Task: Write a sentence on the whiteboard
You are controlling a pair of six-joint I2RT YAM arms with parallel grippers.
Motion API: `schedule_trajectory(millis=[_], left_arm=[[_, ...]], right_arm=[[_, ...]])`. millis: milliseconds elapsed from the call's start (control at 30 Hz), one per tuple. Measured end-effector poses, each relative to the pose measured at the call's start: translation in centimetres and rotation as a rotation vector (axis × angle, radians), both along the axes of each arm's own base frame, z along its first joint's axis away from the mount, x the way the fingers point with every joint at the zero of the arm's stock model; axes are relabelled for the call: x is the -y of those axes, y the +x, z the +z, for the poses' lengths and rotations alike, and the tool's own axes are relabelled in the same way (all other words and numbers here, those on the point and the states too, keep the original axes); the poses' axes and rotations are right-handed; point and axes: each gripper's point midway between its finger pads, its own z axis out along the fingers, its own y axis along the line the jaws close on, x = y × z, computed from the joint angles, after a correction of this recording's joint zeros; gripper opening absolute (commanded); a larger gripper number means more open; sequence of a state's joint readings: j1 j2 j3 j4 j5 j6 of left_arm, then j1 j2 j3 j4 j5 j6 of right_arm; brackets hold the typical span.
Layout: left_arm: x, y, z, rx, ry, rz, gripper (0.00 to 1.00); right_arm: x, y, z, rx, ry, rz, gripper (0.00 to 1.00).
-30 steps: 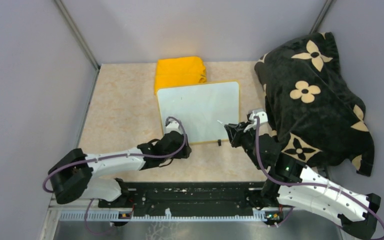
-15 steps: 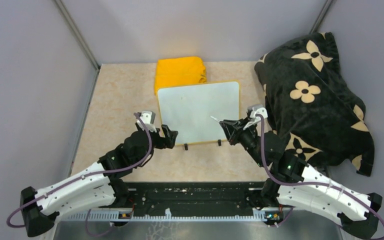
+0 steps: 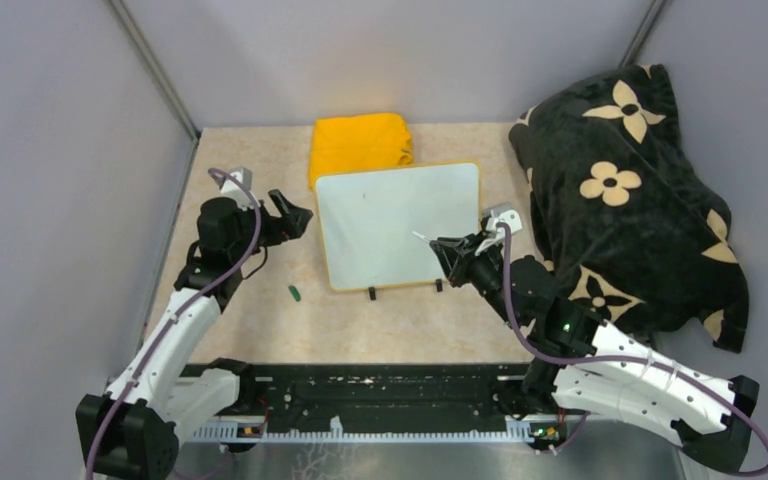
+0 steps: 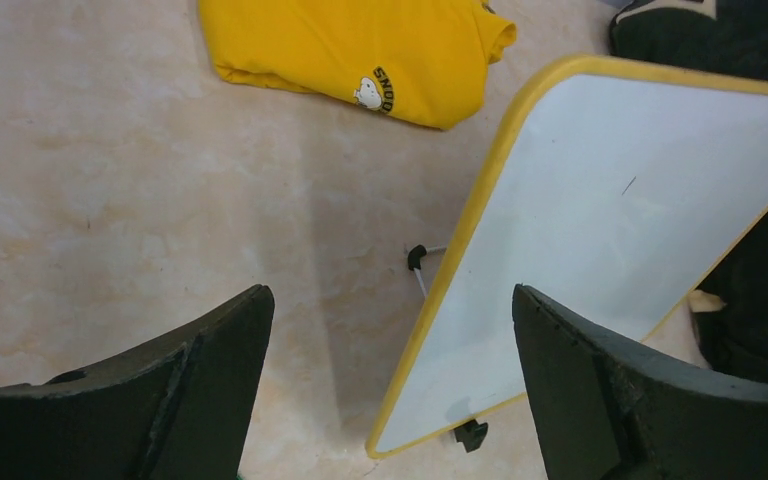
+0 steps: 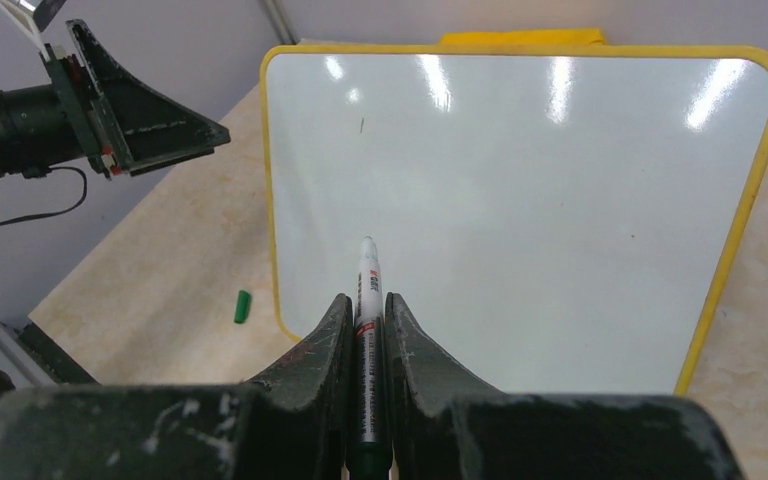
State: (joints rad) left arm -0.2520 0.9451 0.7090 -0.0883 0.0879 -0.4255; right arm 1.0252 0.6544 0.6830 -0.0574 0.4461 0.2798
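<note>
Gripping marker (image 5: 367, 285): right fingers (image 5: 312, 365) | left fingers (image 4: 210, 365) spread | whiteboard (image 3: 390, 215) on beige table (image 3: 250, 310), grey walls (image 3: 380, 50)

Left arm (image 3: 175, 335) and right arm (image 3: 640, 385): white moulded link shells, dotted with small dark fastener holes, joined by black joint housings. A purple cable (image 3: 258, 232) loops outside each arm up to a small white wrist block (image 3: 239, 179). Fingers (image 4: 175, 400): matte black, broad tapering plates, edges scuffed pale. Green indicator light (image 3: 563, 328) on a black housing of the right arm.
</note>
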Motion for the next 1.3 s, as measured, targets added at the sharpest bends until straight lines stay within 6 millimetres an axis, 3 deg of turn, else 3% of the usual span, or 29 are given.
schedule_trajectory(millis=[400,633,800,1133,1300], left_arm=[[-1.5,2.2,4.3,0.171,-0.161,0.07,0.99],[-1.7,3.2,2.5,0.168,-0.151,0.082,0.99],[-0.9,2.2,0.8,0.171,-0.197,0.006,0.99],[1.4,0.8,2.6,0.256,-0.196,-0.174,0.99],[3.1,0.4,2.0,0.229,-0.2,-0.214,0.99]], right_arm=[[-0.8,-0.4,0.3,0.013,0.006,0.047,0.0],[-1.3,-0.6,0.8,0.025,0.024,0.075,0.0],[-1.4,-0.7,1.1,0.03,0.031,0.082,0.0],[-1.1,-1.0,1.7,0.041,0.051,0.085,0.0],[-1.1,-1.0,1.6,0.04,0.052,0.089,0.0]])
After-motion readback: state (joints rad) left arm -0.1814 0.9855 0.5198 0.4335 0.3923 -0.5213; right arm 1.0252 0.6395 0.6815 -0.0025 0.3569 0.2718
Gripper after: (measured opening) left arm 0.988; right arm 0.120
